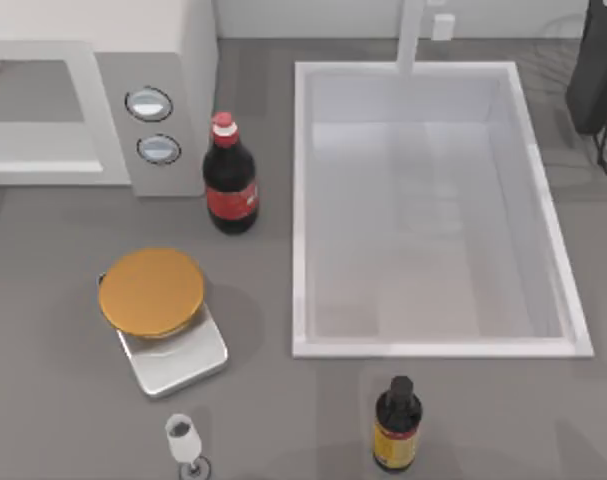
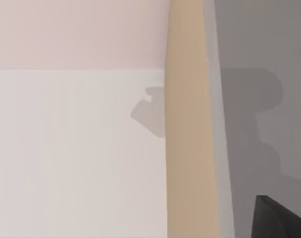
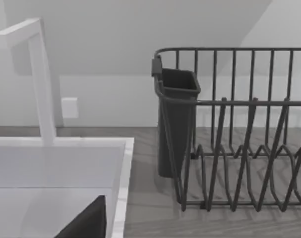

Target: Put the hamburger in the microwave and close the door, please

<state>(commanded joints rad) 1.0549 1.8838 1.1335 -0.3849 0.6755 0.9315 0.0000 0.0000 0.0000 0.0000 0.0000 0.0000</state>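
A kitchen scale with a round orange top sits at the surface's left, just in front of the microwave (image 1: 133, 100), whose door (image 1: 38, 110) appears open. I can't tell either pincer's state. Best grip the hamburger by its sides.

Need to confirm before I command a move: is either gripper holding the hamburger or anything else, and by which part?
Nothing looks held. The kitchen scale sits untouched on the surface, no gripper near it.
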